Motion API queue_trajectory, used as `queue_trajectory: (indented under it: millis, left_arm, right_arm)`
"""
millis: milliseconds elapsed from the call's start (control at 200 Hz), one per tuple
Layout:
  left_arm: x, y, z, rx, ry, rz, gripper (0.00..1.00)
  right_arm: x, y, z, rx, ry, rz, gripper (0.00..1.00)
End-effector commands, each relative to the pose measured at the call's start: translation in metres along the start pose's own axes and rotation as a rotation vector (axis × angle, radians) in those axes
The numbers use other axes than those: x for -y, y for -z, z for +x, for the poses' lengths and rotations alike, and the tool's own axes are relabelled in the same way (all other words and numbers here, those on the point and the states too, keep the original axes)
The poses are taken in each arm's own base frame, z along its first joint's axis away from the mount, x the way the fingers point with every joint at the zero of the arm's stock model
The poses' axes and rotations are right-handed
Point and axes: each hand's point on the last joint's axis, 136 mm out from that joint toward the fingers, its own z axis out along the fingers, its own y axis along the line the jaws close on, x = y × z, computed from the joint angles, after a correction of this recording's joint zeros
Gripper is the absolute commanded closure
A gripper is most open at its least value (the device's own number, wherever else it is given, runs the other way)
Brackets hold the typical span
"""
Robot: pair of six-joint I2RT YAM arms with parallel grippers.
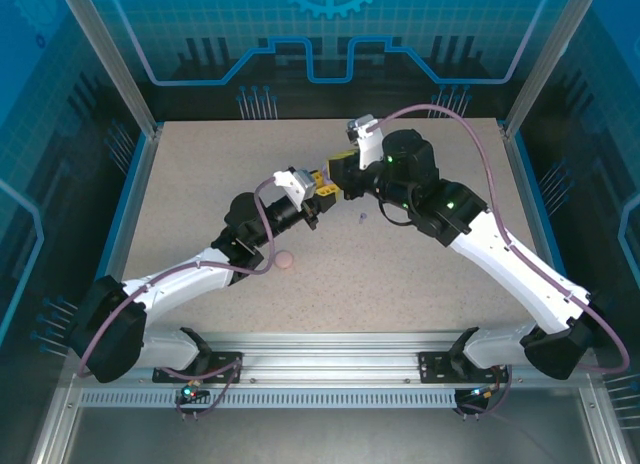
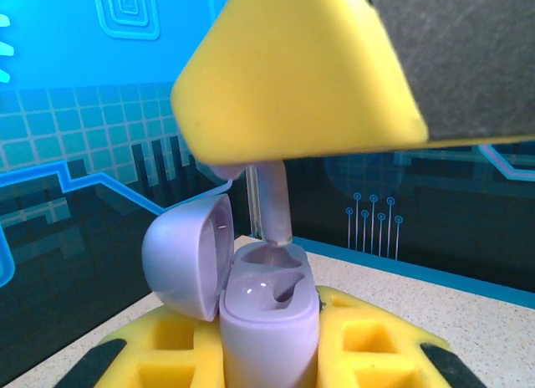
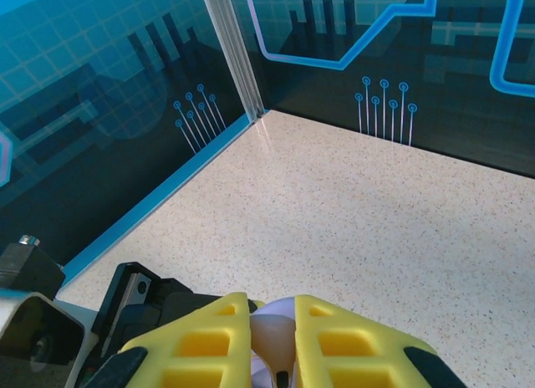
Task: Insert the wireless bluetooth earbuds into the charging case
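Observation:
In the left wrist view a purple charging case [image 2: 269,317] stands upright with its lid [image 2: 185,254] swung open to the left. My left gripper [image 2: 267,346] is shut on the case's body. Above it, my right gripper [image 3: 273,321] is shut on a purple earbud [image 3: 272,338]. The earbud's stem [image 2: 273,206] points down, its tip just at the case's rear socket. The front socket is empty. In the top view both grippers meet mid-table, left gripper [image 1: 318,192] beside right gripper [image 1: 341,176]. A second small purple earbud [image 1: 361,217] lies on the table just below them.
A round pink disc [image 1: 286,260] lies on the speckled table [image 1: 430,274] beside the left forearm. Blue rails and patterned walls [image 1: 130,199] border the table. Cables loop over both arms.

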Motion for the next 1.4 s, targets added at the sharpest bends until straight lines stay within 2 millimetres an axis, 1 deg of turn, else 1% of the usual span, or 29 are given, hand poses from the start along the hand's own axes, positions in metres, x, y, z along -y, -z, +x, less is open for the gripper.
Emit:
queue_trajectory:
  millis: [0, 225, 620, 760, 810, 875, 980, 1045, 1110, 1136, 1176, 1231, 1361, 1396]
  left_arm:
    - [0.000, -0.006, -0.020, 0.048, -0.039, -0.003, 1.00]
    - [0.000, -0.005, -0.021, 0.050, -0.041, -0.006, 1.00]
    - [0.000, -0.006, -0.022, 0.049, -0.039, -0.002, 1.00]
    - [-0.001, -0.006, -0.023, 0.050, -0.038, -0.008, 1.00]
    - [-0.001, -0.006, -0.023, 0.051, -0.038, -0.010, 1.00]
    - [-0.002, -0.006, -0.023, 0.050, -0.035, -0.015, 1.00]
    - [-0.003, -0.007, -0.020, 0.045, -0.026, -0.020, 1.00]
    - [-0.004, -0.007, -0.019, 0.040, -0.022, -0.021, 1.00]
    - [-0.003, -0.007, -0.018, 0.037, -0.015, -0.019, 1.00]
    - [-0.003, -0.007, -0.017, 0.032, -0.012, -0.018, 1.00]
    - [-0.003, -0.007, -0.016, 0.029, -0.010, -0.019, 1.00]
    - [-0.003, -0.007, -0.015, 0.027, -0.006, -0.019, 1.00]
    - [-0.004, -0.007, -0.011, 0.020, 0.008, -0.026, 1.00]
    - [-0.004, -0.007, -0.011, 0.020, 0.012, -0.028, 1.00]
  right_arm:
    - [-0.006, 0.009, -0.007, 0.041, 0.016, -0.014, 0.86]
    - [-0.001, 0.007, 0.002, 0.019, 0.019, 0.003, 0.86]
    - [-0.008, -0.009, 0.020, -0.058, 0.041, -0.038, 0.89]
    - [-0.011, -0.010, 0.029, -0.087, 0.071, -0.051, 0.89]
    - [-0.011, -0.011, 0.035, -0.104, 0.079, -0.054, 0.88]
    - [-0.012, -0.012, 0.040, -0.122, 0.088, -0.064, 0.85]
    - [-0.015, -0.011, 0.044, -0.133, 0.093, -0.073, 0.80]
    - [-0.016, -0.009, 0.040, -0.123, 0.088, -0.071, 0.72]
    - [-0.016, -0.008, 0.034, -0.110, 0.085, -0.065, 0.70]
    - [-0.015, -0.007, 0.031, -0.104, 0.081, -0.060, 0.67]
    - [-0.016, -0.004, 0.023, -0.087, 0.077, -0.056, 0.65]
    - [-0.019, 0.000, 0.012, -0.062, 0.070, -0.066, 0.60]
    - [-0.024, 0.010, -0.016, -0.013, 0.034, -0.083, 0.43]
    - [-0.023, 0.013, -0.023, 0.001, 0.019, -0.080, 0.41]
